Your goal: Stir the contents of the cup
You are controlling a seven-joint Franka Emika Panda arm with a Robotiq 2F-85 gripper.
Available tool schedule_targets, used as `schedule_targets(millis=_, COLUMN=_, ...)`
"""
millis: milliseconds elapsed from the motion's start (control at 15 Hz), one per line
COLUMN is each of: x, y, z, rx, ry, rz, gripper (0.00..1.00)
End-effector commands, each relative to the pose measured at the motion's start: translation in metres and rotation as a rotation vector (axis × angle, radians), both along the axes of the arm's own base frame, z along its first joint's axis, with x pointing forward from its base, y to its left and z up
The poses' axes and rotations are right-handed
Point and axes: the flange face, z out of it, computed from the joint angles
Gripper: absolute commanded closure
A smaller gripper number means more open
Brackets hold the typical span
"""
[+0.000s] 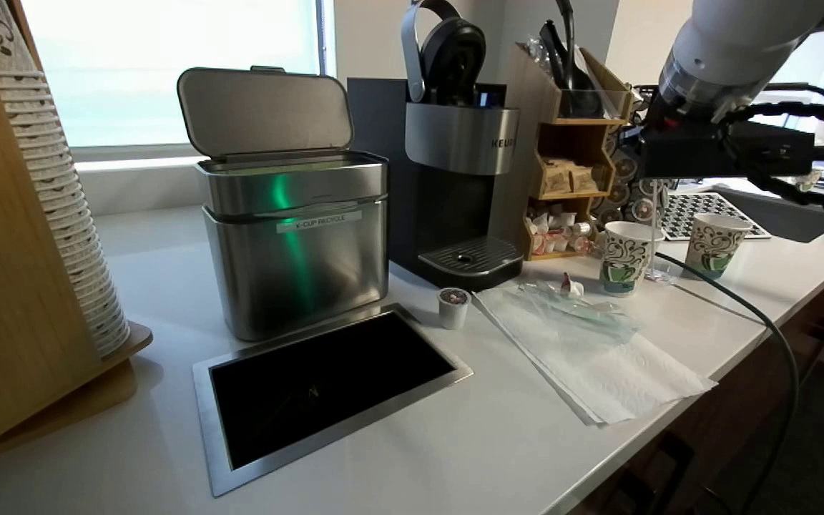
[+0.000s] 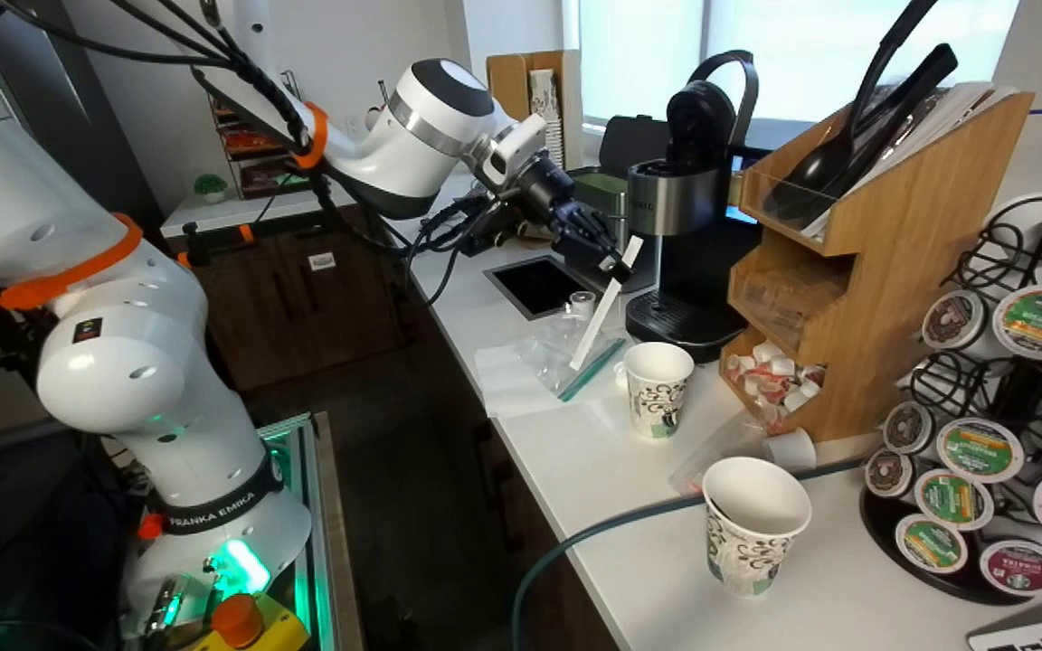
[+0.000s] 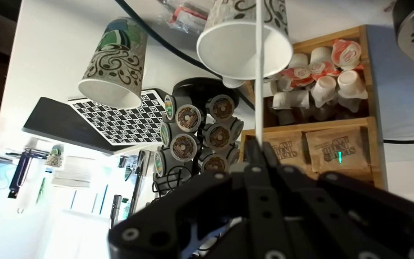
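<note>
"Since the stick (image 3: 260, 100) is outside the cup (image 2: 657, 396), how do I stir?"

"Raise the stick until its tip clears the rim, bring it over the mouth, then lower it inside. I'd make small, slow circles off the wall; a paper cup could tip or dent."

"Is that our cup, of these 2?"

"Probably: it's nearer the coffee machine (image 1: 448, 154); the other paper cup (image 2: 747, 553) stands farther from the machine."

"Where is ours from the end effector (image 3: 260, 148)?"

"Lower, and off to a side rather than straight beneath. It stands upright on the desk (image 1: 455, 429) near the coffee machine, and the end effector is clamped on the stick."
</note>
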Motion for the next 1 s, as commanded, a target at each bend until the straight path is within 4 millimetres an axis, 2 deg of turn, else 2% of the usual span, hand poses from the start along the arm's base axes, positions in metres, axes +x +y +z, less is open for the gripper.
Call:
schedule_targets(millis=0, x=0.001, y=0.001, z=0.009, rx=-0.014, ry=-0.049, rz=-0.077, gripper=0.99)
schedule_targets(millis=200, x=0.0, y=0.0, z=0.02, rx=-0.019, ry=-0.088, rz=-0.163, gripper=0.99)
schedule_targets(millis=467, x=-0.008, y=-0.021, z=0.032, rx=-0.017, ry=-0.169, rz=-0.366, gripper=0.99)
schedule_targets(millis=667, x=-0.006, y=-0.031, z=0.034, rx=-0.021, ry=-0.253, rz=-0.495, gripper=0.99)
schedule_targets(millis=933, x=-0.003, y=-0.045, z=0.05, rx=-0.025, ry=-0.366, rz=-0.658, gripper=0.99)
